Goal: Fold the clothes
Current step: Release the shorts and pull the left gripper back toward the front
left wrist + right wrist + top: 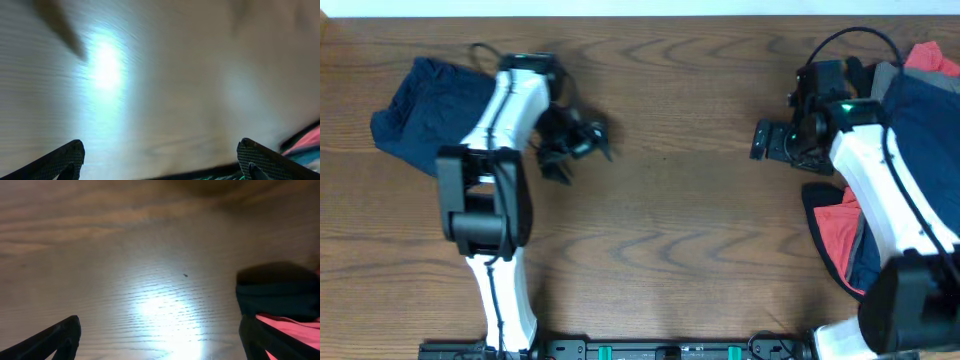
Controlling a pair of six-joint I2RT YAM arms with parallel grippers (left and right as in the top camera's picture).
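A dark navy blue denim-like garment (420, 118) lies as a compact bundle at the far left of the brown wooden table (690, 240), seemingly done. A jumbled heap of navy, red and grey clothes (920, 120) waits at the right edge, so most of the folding looks left. Both arms reach over the wood between them, the left gripper (582, 148) near the bundle, the right gripper (767, 140) beside the heap, each spread wide and holding nothing.

readable text: none that I can spot, honestly
clothes (920, 110): no print or tag I can read
table (690, 230): plain wood, no markings
wrist views: too blurry for lettering
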